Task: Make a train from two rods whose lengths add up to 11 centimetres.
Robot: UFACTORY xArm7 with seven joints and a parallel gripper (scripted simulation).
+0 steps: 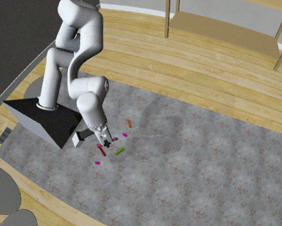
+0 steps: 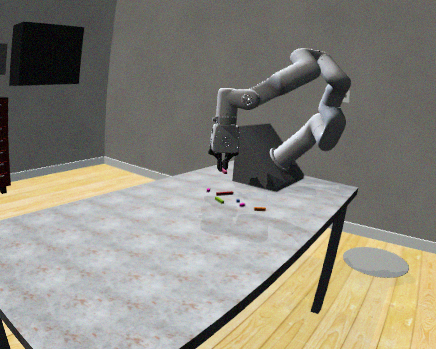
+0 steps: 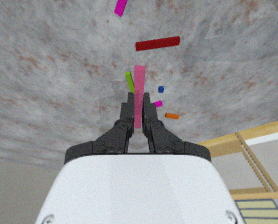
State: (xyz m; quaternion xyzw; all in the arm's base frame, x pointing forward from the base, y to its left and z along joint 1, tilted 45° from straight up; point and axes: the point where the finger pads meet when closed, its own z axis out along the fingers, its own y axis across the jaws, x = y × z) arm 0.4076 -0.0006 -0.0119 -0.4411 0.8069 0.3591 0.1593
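Note:
My gripper [image 1: 107,144] [image 2: 223,165] [image 3: 138,101] is shut on a pink rod [image 3: 139,87] [image 2: 225,171] and holds it above the table, pointing out past the fingertips. On the table below lie a red rod [image 1: 103,151] [image 2: 224,193] [image 3: 157,43], a lime rod [image 1: 119,151] [image 2: 219,200] [image 3: 129,81], a small blue rod [image 1: 116,138] [image 2: 238,200] [image 3: 161,89], an orange rod [image 1: 129,123] [image 2: 259,208] [image 3: 171,116] and two magenta rods, one near the blue rod [image 1: 124,135] [image 2: 242,204] [image 3: 158,104], one apart beyond the red rod [image 1: 97,162] [image 2: 208,190] [image 3: 120,7]. No rods touch.
The grey marbled table [image 1: 200,165] [image 2: 110,255] carries the robot's dark base block [image 1: 45,120] [image 2: 260,160] just behind the rods. The table's edge runs close on the orange rod's side in the exterior view. A wooden shelf [image 1: 223,29] stands off the table.

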